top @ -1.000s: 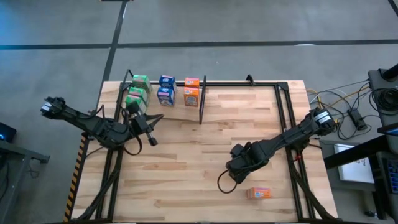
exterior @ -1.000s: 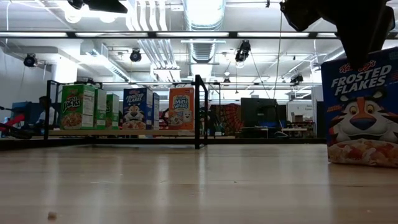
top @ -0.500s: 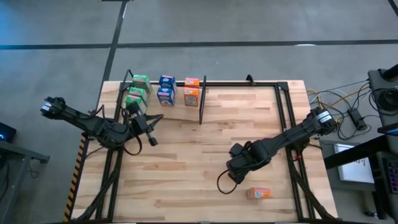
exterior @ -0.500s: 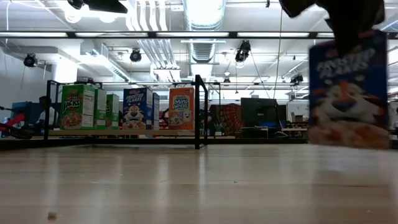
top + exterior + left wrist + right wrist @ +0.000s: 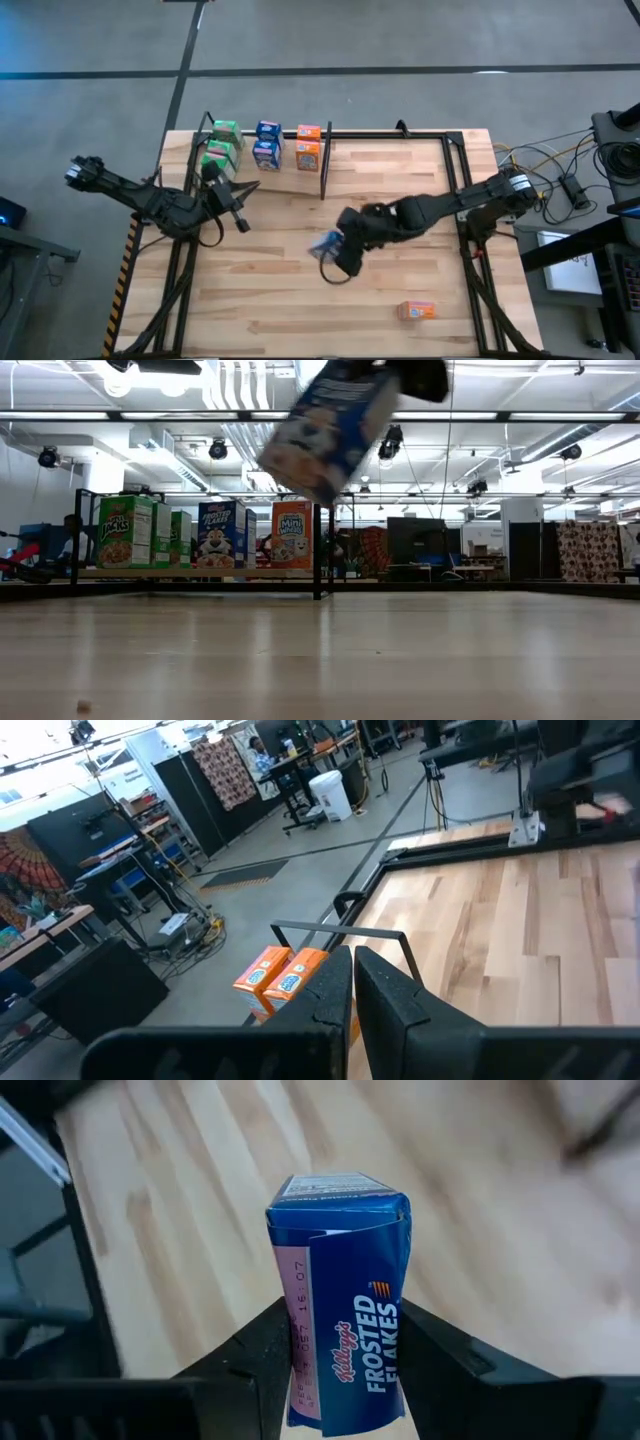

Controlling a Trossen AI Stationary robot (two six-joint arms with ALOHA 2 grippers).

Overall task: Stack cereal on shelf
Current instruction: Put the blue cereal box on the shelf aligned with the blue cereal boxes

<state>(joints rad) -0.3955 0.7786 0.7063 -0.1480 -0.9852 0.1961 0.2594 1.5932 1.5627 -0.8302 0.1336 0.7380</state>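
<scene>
The wooden table [image 5: 300, 290] carries the shelf [image 5: 390, 170], a plank panel in a thin black frame with a black divider rod [image 5: 325, 160], along its far edge. Left of the divider stand seven small cereal boxes in groups: the green boxes [image 5: 220, 145], the blue boxes [image 5: 266, 143] and the orange boxes [image 5: 308, 144], all upright. The right arm reaches toward the table's middle, and the right gripper [image 5: 335, 245] is clamped on a blue Frosted Flakes box [image 5: 342, 1295], its fingers [image 5: 262, 1350] pressing the box's sides. The box is held in the air above the tabletop, tilted, long axis slanting in the low view with the top leaning right. A lone orange box [image 5: 416, 311] lies flat near the table's front right. The left gripper [image 5: 352, 982] is closed and empty, just in front of the green boxes.
</scene>
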